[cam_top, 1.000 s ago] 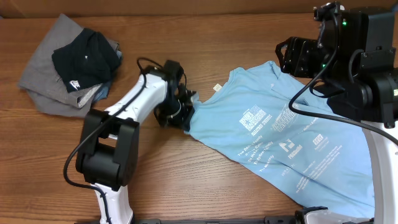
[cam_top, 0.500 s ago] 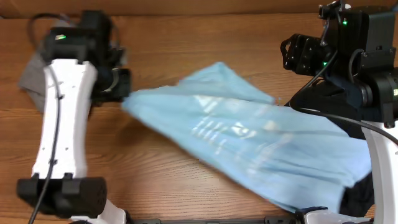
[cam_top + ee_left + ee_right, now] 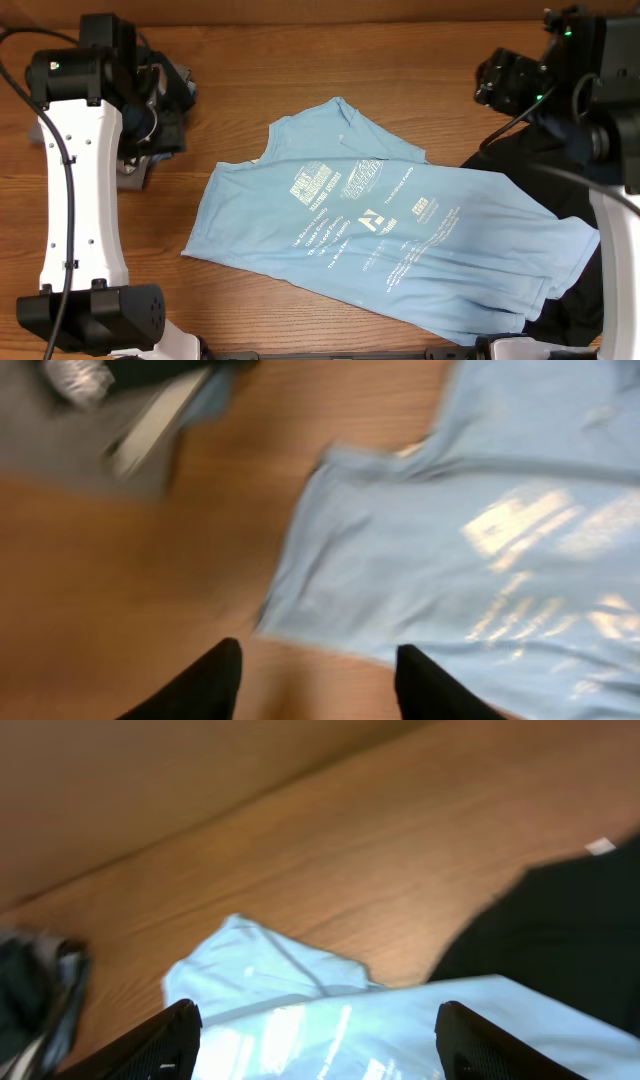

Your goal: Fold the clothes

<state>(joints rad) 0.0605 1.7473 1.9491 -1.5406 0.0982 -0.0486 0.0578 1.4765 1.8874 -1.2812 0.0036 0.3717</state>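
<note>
Both wrist views are blurred. The pile of dark and grey clothes (image 3: 183, 105) at the counter's (image 3: 400, 80) far left is mostly hidden behind the left arm. A black shirt (image 3: 510, 165) is largely covered by the light blue shirt (image 3: 400, 240). The blue shirt lies spread mid-counter, print up, its long axis slanting from upper left to lower right in the overhead view. The left tool (image 3: 318, 665) and right tool (image 3: 315, 1025) each have their fingers apart, gripping nothing, above the counter.
</note>
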